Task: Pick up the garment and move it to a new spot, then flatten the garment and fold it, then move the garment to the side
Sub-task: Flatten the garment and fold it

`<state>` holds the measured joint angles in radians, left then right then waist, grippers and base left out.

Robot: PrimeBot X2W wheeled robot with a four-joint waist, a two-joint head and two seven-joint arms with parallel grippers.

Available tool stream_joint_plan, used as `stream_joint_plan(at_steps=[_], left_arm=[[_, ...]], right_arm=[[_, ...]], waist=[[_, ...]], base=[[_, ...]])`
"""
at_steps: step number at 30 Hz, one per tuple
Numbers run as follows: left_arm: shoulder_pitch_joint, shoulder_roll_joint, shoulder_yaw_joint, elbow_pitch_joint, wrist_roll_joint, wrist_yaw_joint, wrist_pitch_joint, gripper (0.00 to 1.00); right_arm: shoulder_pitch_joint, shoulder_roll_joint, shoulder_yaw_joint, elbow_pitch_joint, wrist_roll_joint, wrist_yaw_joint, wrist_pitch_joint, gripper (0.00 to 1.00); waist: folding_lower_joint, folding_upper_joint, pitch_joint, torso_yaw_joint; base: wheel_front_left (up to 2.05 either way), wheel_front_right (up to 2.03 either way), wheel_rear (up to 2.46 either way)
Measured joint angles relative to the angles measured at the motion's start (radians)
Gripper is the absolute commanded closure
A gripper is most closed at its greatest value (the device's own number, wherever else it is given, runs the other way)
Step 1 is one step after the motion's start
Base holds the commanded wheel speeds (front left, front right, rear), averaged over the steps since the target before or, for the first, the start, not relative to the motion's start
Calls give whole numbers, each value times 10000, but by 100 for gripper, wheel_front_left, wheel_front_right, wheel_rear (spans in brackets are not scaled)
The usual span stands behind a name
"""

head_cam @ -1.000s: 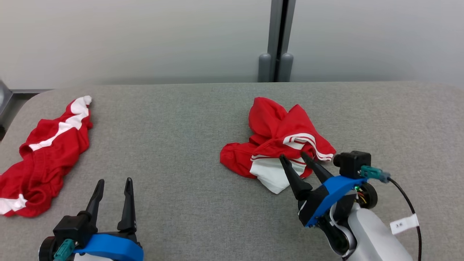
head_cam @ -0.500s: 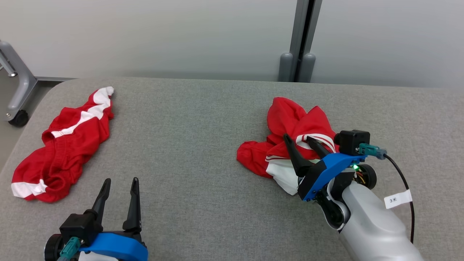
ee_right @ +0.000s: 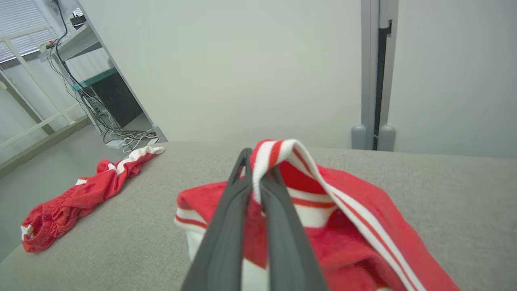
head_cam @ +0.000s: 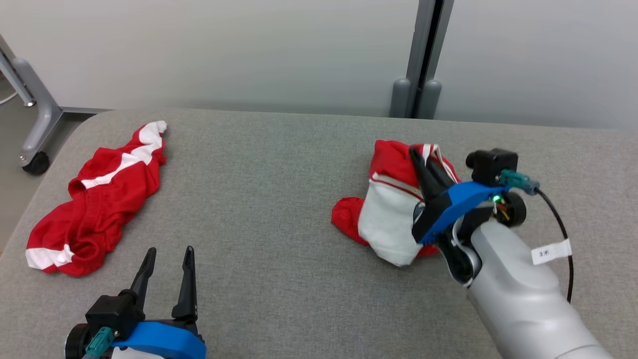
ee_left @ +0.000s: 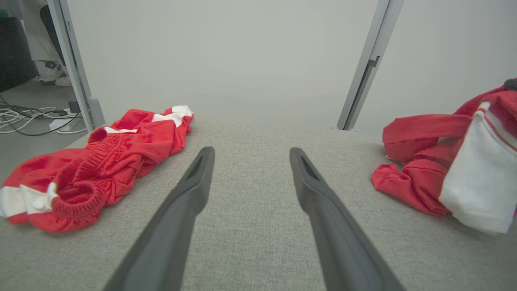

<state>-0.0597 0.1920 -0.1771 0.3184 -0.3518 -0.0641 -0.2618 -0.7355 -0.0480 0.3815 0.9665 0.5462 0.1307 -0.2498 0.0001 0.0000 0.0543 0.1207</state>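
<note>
Tabletop: a grey, cloth-covered tabletop [head_cam: 269, 199] carrying two garments, one at the left and one at the right.
Task garment: a crumpled red jersey garment with a white panel and red-and-white striped trim [head_cam: 391, 219], lying right of centre, toward the far edge.
Right hand: the right hand [head_cam: 421, 158] has its two dark fingers pressed together, clamped on the striped trim at the top of the heap; the right wrist view shows that trim looped over the fingertips [ee_right: 258, 169].
Lift: the gripped edge stands above the rest. The red lobe and the white panel seem to rest on the tabletop, though the contact is hard to read from here.
Left hand: the left hand [head_cam: 168, 252] sits near left with its fingers apart and nothing between them, over bare cloth.
Other garment: red shorts with white stripes and a gathered waistband [head_cam: 99, 194], at the far left, well apart from both hands.
Done: the grasp is made, and the raise looks only partly made.
Left: carrying it to a new spot, flattening, folding, moving it aside.
</note>
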Motion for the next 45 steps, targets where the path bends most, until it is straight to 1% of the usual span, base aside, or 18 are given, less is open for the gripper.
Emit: stream_joint_plan(at_steps=[4,6,8,12,17,20,24,25,27,30,34,37,40,45], left_arm=[[119,4,75,-88,0,35,0,0],[112,0,107,-180,0,54,0,0],[102,-4,121,-255,2,59,0,0],[-68,-29,119,-328,31,50,0,0],[-186,-75,138,-380,104,23,0,0],[-201,-90,211,-408,155,21,0,0],[-202,-136,293,-472,192,21,0,0],[-203,-150,309,-497,196,21,0,0],[-207,-171,339,-537,209,21,0,0],[-255,-205,347,-571,267,4,0,0],[-302,-270,334,-562,301,-67,0,0],[-331,-272,328,-545,353,-88,0,0],[-425,-270,316,-531,366,-150,0,0],[-492,-247,272,-520,443,-176,0,0]], right_arm=[[-390,0,-205,-915,-462,0,-79,100],[-682,-10,-144,-1513,-784,-2,-61,100],[-1056,-10,44,-2044,-1116,0,199,100],[-1914,-8,426,-2936,-1369,0,874,100],[-3120,-8,681,-3929,-1083,0,988,100],[-3657,-8,792,-4573,-616,0,855,100],[-3849,-2,903,-5267,81,0,777,100],[-3800,-79,945,-5321,67,0,867,100],[-3421,-431,928,-5298,56,2,1118,100],[-2386,-1267,807,-4941,-59,0,1452,100],[-1125,-2391,625,-4238,-255,0,1954,100],[-393,-3080,261,-3519,-378,0,1960,100],[-43,-3452,-167,-2863,-454,0,1743,100],[137,-3768,-616,-1856,-663,0,1336,100]], waist=[[0,0,-93,-126],[0,0,-55,-179],[0,0,15,-212],[0,0,199,-189],[0,0,387,-85],[0,0,423,-66],[0,0,446,-85],[0,0,464,-103],[0,0,504,-153],[0,0,602,-211],[0,0,694,-194],[0,0,767,-168],[-1,0,882,-121],[-1,0,1133,-18]], base=[[0,0,0],[0,0,0],[0,0,0],[0,0,0],[0,0,0],[0,0,0],[0,0,0],[0,0,0],[0,0,0],[0,0,0],[0,0,0],[0,0,0],[0,0,0],[0,0,0]])
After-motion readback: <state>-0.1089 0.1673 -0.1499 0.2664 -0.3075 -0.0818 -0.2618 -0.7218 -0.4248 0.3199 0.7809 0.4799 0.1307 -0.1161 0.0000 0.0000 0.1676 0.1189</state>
